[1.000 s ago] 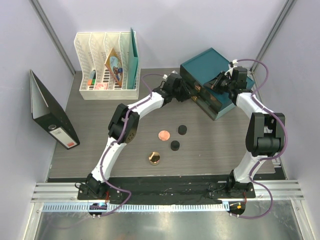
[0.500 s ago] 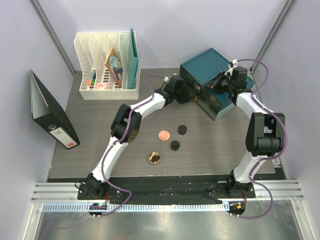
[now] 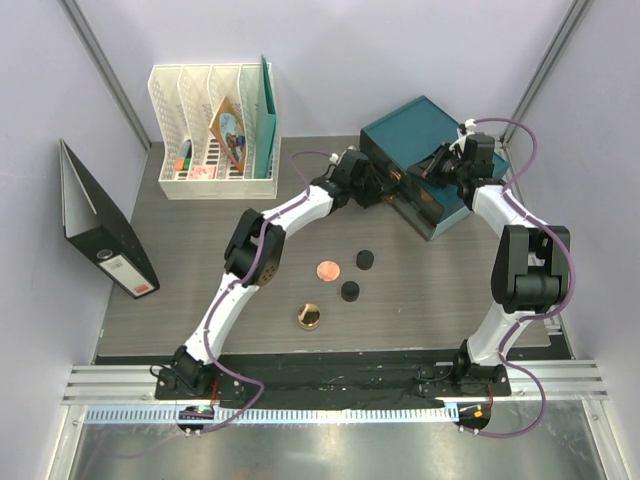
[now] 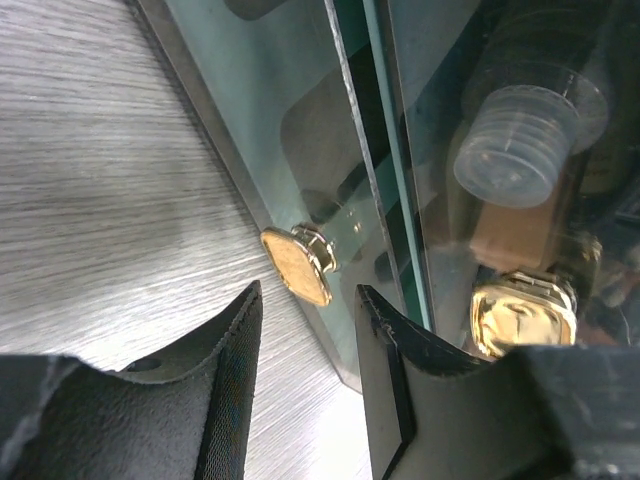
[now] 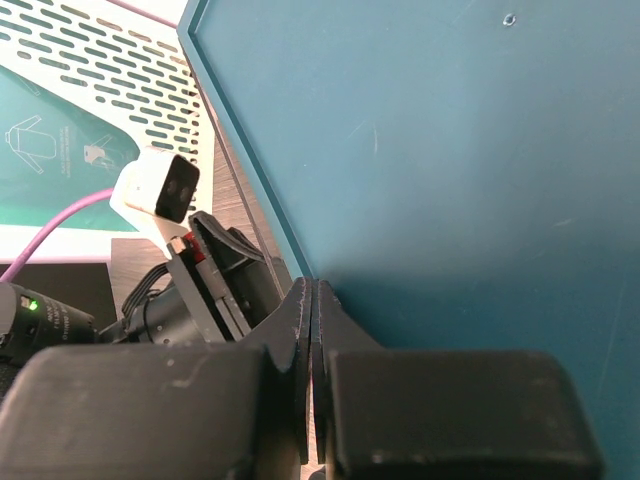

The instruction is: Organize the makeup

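A teal box (image 3: 415, 140) with a glass-fronted drawer stands at the back right. My left gripper (image 3: 377, 186) is open at its front. In the left wrist view the jaws (image 4: 310, 297) stand either side of the drawer's gold knob (image 4: 297, 265), apart from it. Behind the glass I see a clear bottle's ribbed cap (image 4: 520, 140), and on the box's front a second gold knob (image 4: 522, 315). My right gripper (image 3: 438, 165) is shut and empty on the box's teal top (image 5: 450, 150). On the table lie a coral compact (image 3: 327, 270), two black pots (image 3: 365, 260) (image 3: 349, 291) and a gold jar (image 3: 308, 317).
A white file organizer (image 3: 215, 130) stands at the back left and a black binder (image 3: 100, 235) leans at the left wall. The left arm's white wrist camera (image 5: 160, 190) shows in the right wrist view, close beside the box.
My left gripper has crept a little to the right, closer to the box's drawer front. The right arm and the items on the table have not moved.
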